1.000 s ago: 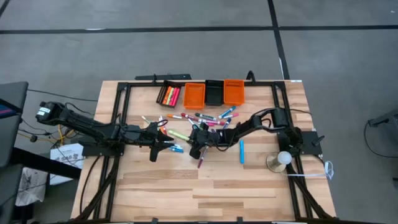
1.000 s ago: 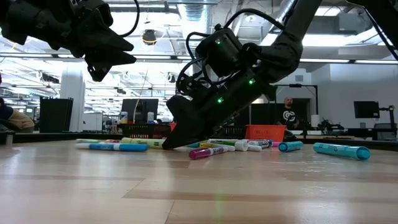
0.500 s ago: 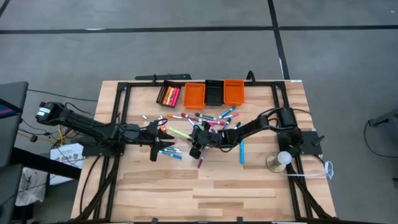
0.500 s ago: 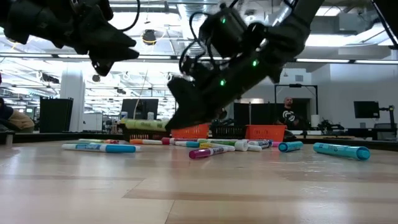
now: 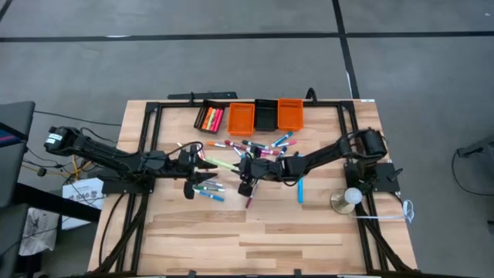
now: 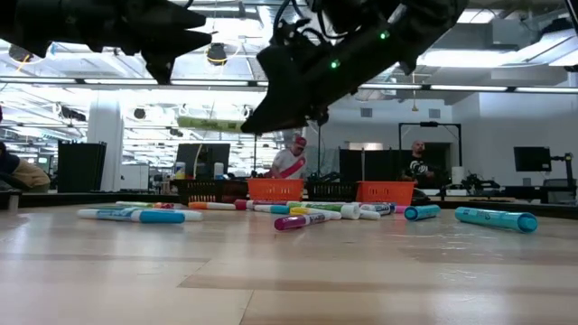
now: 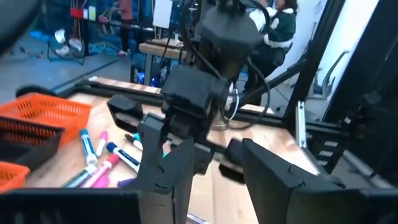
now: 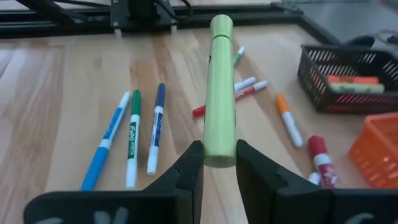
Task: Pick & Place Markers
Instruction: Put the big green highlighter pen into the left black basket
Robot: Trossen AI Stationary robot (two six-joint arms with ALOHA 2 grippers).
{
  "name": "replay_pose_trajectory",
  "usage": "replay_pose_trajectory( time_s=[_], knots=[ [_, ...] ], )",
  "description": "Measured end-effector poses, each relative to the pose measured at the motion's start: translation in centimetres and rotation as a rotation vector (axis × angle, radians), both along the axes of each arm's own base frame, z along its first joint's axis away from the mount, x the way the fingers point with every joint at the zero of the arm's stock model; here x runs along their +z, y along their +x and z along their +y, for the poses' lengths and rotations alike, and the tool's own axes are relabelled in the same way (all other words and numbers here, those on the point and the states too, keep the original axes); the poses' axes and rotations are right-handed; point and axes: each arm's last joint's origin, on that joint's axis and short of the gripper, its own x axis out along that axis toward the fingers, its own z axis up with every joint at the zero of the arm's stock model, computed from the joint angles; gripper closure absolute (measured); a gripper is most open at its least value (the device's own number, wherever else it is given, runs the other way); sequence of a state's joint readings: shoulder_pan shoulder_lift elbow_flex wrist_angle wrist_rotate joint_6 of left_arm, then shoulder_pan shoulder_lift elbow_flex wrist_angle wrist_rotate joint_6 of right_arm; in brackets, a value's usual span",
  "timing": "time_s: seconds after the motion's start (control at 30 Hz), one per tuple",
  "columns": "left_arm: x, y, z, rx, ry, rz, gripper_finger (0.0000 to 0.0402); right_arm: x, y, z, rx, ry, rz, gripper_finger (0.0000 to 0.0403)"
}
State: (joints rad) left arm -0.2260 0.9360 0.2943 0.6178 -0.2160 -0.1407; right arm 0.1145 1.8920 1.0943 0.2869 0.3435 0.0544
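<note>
My right gripper (image 5: 243, 173) is shut on a yellow-green marker (image 5: 224, 165) and hangs above the table's middle; the low view shows gripper (image 6: 260, 119) and marker (image 6: 209, 123) well above the wood. My left gripper (image 5: 197, 167) hovers open just left of that marker, raised as well (image 6: 158, 41), its fingers empty (image 7: 217, 180). Loose markers (image 5: 258, 147) lie flat in a scatter in front of the bins. Three blue and green ones (image 5: 208, 188) lie under my left gripper, a blue one (image 5: 300, 188) and a purple one (image 5: 249, 201) nearer. My right gripper pinches the yellow-green marker by one end (image 8: 219, 147) between its two fingers (image 8: 189, 163). The marker runs on straight ahead of the fingers, toward the table's left. It is lifted clear of the table and held about level.
Along the far edge stand a black bin (image 5: 210, 117) holding markers, an orange bin (image 5: 241, 117), a second black bin (image 5: 266, 114) and a second orange bin (image 5: 290, 114). A round white object (image 5: 351, 197) sits near the right arm's base. Bare wood lies toward the near edge.
My right gripper has risen from the table with the yellow-green marker, which now hangs clear and level instead of lying among the others. My left gripper has risen too and drawn slightly toward the far edge, uncovering the blue and green markers beneath it.
</note>
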Motion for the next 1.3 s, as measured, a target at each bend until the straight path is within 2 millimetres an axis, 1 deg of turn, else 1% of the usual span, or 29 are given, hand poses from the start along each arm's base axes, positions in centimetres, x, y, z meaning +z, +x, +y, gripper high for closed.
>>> replay_pose_trajectory(
  time_s=[0.1,0.17,0.3,0.43,0.5,0.67,0.8,0.9,1.0,1.07,1.17,1.3],
  knots=[
    [0.0,0.0,0.2,0.015,0.070,0.000,0.0271,0.9,-0.3,-0.5,0.005,-0.029,0.006,0.0337],
    [0.0,0.1,0.9,0.096,0.105,0.004,0.0271,1.3,-0.4,-0.9,0.005,-0.050,0.006,0.0337],
    [0.0,0.2,2.9,0.303,0.122,0.016,0.0271,2.4,-0.5,-2.3,-0.007,-0.096,-0.012,0.0337],
    [0.0,0.2,5.2,0.396,0.135,0.024,0.0267,3.0,-0.6,-3.8,-0.040,-0.132,-0.029,0.0337],
    [0.0,0.1,6.4,0.415,0.129,0.021,0.0260,3.3,-0.7,-4.7,-0.098,-0.158,-0.028,0.0337],
    [-0.1,-0.5,9.7,0.420,0.040,0.008,0.0238,3.5,-0.9,-7.1,-0.209,-0.228,-0.016,0.0337],
    [-0.5,-1.0,12.0,0.448,-0.064,0.007,0.0220,4.1,-0.9,-8.8,-0.237,-0.263,-0.065,0.0337],
    [-0.9,-1.2,13.4,0.487,-0.157,-0.003,0.0213,4.5,-0.9,-9.9,-0.251,-0.303,-0.089,0.0337],
    [-1.3,-1.0,14.4,0.520,-0.270,-0.055,0.0210,4.9,-0.9,-10.8,-0.252,-0.323,-0.114,0.0337],
    [-1.5,-0.6,14.7,0.525,-0.316,-0.100,0.0210,5.0,-0.9,-11.3,-0.213,-0.311,-0.133,0.0337],
    [-1.8,0.0,15.0,0.511,-0.349,-0.158,0.0211,5.0,-1.0,-12.0,-0.177,-0.281,-0.148,0.0337],
    [-2.0,0.8,15.1,0.490,-0.349,-0.227,0.0211,5.0,-1.1,-12.7,-0.175,-0.273,-0.149,0.0337]
  ],
)
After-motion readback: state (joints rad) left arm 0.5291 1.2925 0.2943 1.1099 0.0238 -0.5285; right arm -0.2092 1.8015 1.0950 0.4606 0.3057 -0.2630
